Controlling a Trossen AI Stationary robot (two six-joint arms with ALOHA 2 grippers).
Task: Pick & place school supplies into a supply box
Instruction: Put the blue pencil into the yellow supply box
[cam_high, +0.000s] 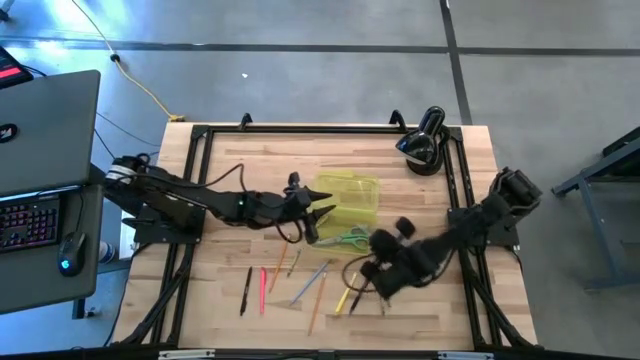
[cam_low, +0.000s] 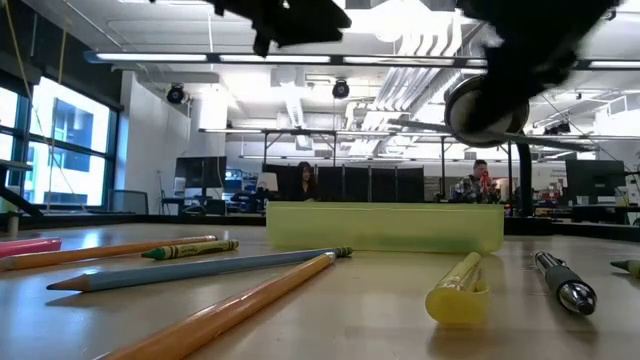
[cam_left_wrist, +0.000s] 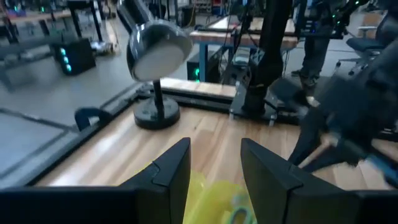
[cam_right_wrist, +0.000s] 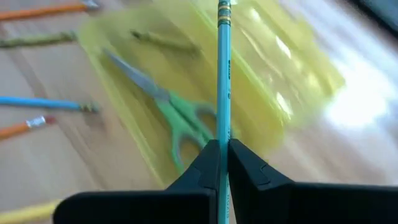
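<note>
The translucent yellow-green supply box (cam_high: 348, 203) lies open mid-table, and the green-handled scissors (cam_right_wrist: 186, 127) lie inside it. In the right wrist view my right gripper (cam_right_wrist: 224, 144) is above the box's near side, shut on a teal pencil (cam_right_wrist: 224, 74). My left gripper (cam_left_wrist: 214, 149) hovers open over the box's left part (cam_left_wrist: 214, 202) and touches nothing. Several pens and pencils (cam_high: 300, 285) lie flat on the table near the box. The low view shows them around the box (cam_low: 385, 228). My right gripper pinches the teal pencil between its two fingers, at a spot on the shaft (cam_right_wrist: 224, 134) just past the fingertips. The pencil runs along the fingers and sticks out ahead of them. Its banded free end (cam_right_wrist: 223, 7) reaches over the box, lifted clear.
A black rounded lamp-like device (cam_high: 425, 145) stands at the table's far right corner. A black frame (cam_high: 300, 128) rims the tabletop. A monitor (cam_high: 45, 130), a keyboard and a mouse sit on a desk left of the table. People sit at desks far behind the table (cam_low: 305, 180).
</note>
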